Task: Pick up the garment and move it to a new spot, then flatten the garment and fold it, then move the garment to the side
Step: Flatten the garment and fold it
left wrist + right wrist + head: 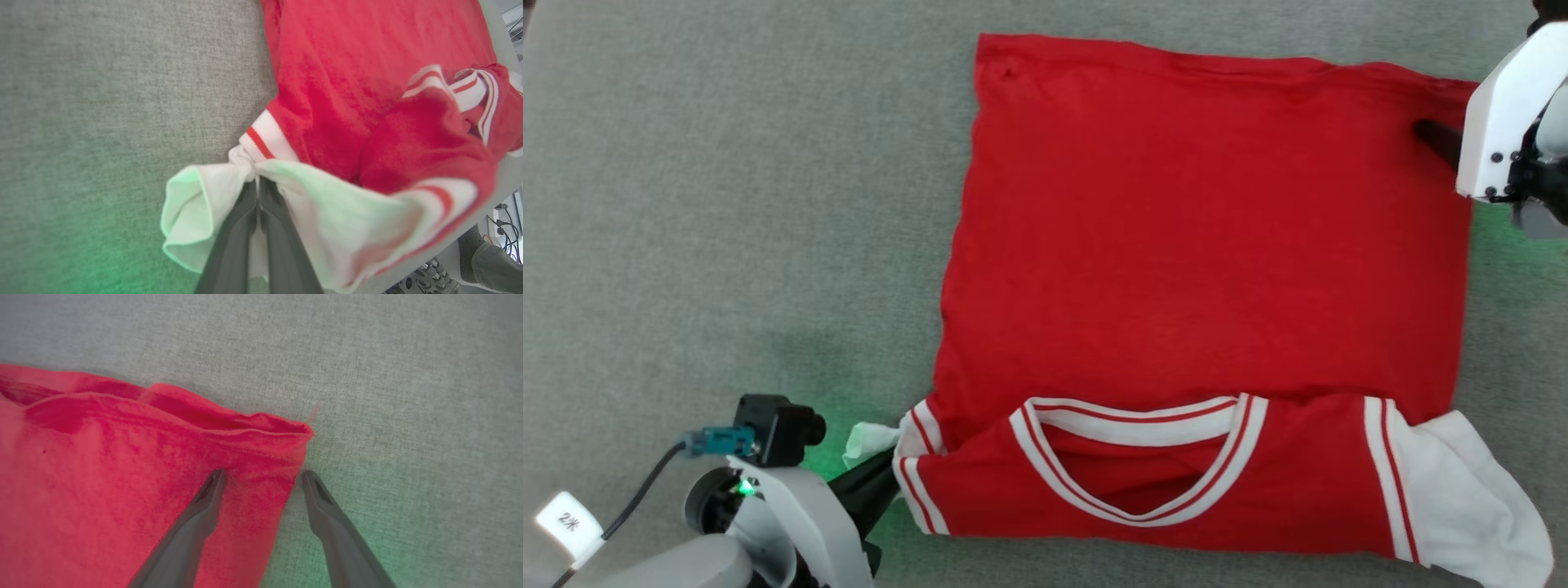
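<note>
Left claw: clenched on the bunched white sleeve, which is pinched right at the fingertips.
Garment from the left claw: the garment is spread ahead of and beyond this claw's tips, red body flat on the grey bench, with the striped collar just past the gripped sleeve.
Right claw: released, fingers spread astride the hem corner. One finger is laid over red cloth, the other over bare bench just outside the edge.
Garment from the right claw: the corner is met at the fingertips. The rest of the cloth is spread off to the side of the finger lying on it, and back toward the wrist.
Long axis: collar to hem is run from the left claw's end toward the right claw's end, so opposite corners of the cloth are covered.
Nearer arm: the sleeve is already held by the left, and the hem corner is reachable by the right alone.
Next move, as judged: the spread fingers would need closing on the hem corner before any pull or fold could be shared.
Risk, as judged: a single layer might be caught at that rolled edge.
</note>
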Controlling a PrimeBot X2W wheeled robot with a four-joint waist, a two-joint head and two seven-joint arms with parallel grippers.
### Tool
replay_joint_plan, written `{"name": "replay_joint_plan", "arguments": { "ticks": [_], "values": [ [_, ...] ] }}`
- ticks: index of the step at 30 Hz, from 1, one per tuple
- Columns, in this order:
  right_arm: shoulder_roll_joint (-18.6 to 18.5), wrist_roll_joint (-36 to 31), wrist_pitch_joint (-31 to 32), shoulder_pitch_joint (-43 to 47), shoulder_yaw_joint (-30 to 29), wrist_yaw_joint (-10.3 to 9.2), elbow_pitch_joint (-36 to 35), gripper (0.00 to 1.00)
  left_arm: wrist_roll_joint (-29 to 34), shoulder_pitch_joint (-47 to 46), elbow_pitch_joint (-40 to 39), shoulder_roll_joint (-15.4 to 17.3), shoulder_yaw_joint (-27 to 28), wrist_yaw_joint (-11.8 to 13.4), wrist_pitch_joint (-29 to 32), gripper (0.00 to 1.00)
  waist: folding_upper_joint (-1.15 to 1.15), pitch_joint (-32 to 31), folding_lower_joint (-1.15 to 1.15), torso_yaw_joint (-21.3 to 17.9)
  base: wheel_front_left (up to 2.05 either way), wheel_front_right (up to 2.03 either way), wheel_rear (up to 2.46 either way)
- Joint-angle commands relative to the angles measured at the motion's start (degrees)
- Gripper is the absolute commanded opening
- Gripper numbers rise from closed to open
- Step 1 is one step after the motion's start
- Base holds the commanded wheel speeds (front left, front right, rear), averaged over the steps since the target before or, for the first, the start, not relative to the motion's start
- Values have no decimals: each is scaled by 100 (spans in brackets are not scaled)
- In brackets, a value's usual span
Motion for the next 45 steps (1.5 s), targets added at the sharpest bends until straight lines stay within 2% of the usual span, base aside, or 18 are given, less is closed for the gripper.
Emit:
{"name": "replay_joint_plan", "arguments": {
  "ticks": [1,7,12,19,25,30,35,39,45],
  "values": [
    [77,-22,133,224,122,-6,178,0,10,-30,166,-45,3,47,15,0,0,81,0,118,0,0,0],
    [21,-102,152,70,329,-7,537,0,-109,101,395,-89,19,7,-74,0,0,0,0,128,0,0,0],
    [-99,45,193,78,728,-6,200,0,-196,257,467,-13,43,55,-161,0,0,-205,0,24,0,0,0],
    [-528,607,375,481,1414,-7,-861,0,-334,492,284,171,87,136,-301,0,0,-580,0,-230,0,0,0],
    [-1037,1180,556,1213,1689,-7,-2097,0,-449,673,101,357,121,227,-380,0,0,-862,0,-488,0,0,0],
    [-1414,1460,584,2092,1539,-7,-3068,0,-511,813,-24,456,131,307,-425,0,0,-1056,0,-665,0,0,0],
    [-1625,1564,631,3171,1121,-7,-3792,0,-556,903,-101,513,135,350,-452,0,0,-1159,0,-770,0,0,0],
    [-1545,1389,580,4046,627,-7,-4123,0,-561,920,-118,507,137,332,-461,0,0,-1198,0,-802,0,0,0],
    [-1086,1035,621,5173,100,-7,-4271,0,-561,926,-63,460,128,291,-459,0,0,-1226,0,-805,0,0,0]
  ]
}}
